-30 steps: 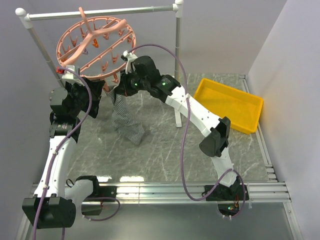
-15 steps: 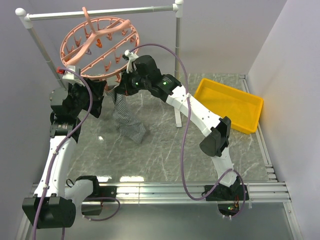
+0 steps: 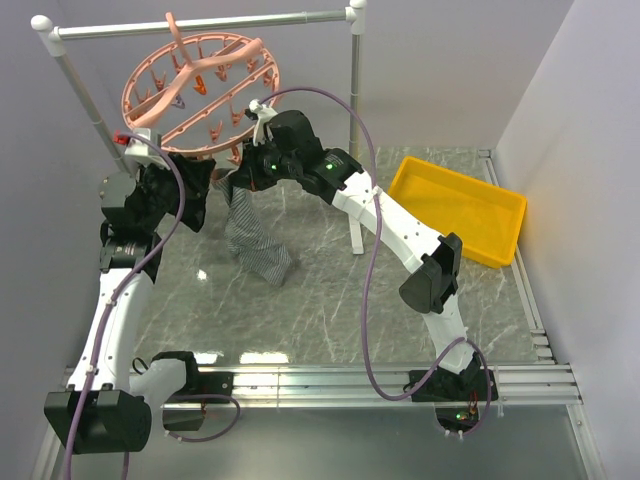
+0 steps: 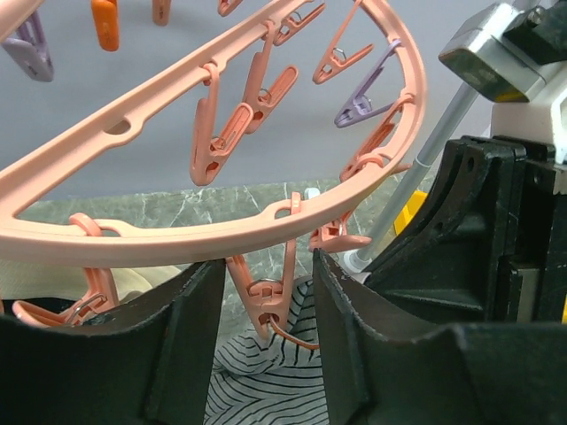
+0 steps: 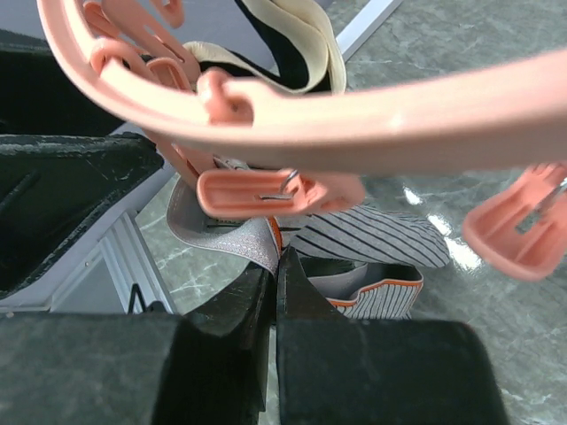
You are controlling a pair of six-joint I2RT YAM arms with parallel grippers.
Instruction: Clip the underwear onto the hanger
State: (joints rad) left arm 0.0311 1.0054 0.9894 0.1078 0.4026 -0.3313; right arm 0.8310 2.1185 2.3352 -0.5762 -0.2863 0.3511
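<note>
Right gripper (image 5: pixel 275 270): fingers pressed together, pinching grey waistband (image 5: pixel 217 237) of underwear (image 3: pixel 250 235) just under hanger (image 4: pixel 177 243) rim. Striped cloth droops from that pinch, between the two arms. Left gripper (image 4: pixel 266 274): fingers apart, pink clip (image 4: pixel 264 305) dangling in gap, touching neither. Underwear bunched directly below that clip.

Underwear (image 3: pixel 255 245) beneath hanger (image 4: pixel 133 243), tray (image 3: pixel 460 210) rightward
</note>
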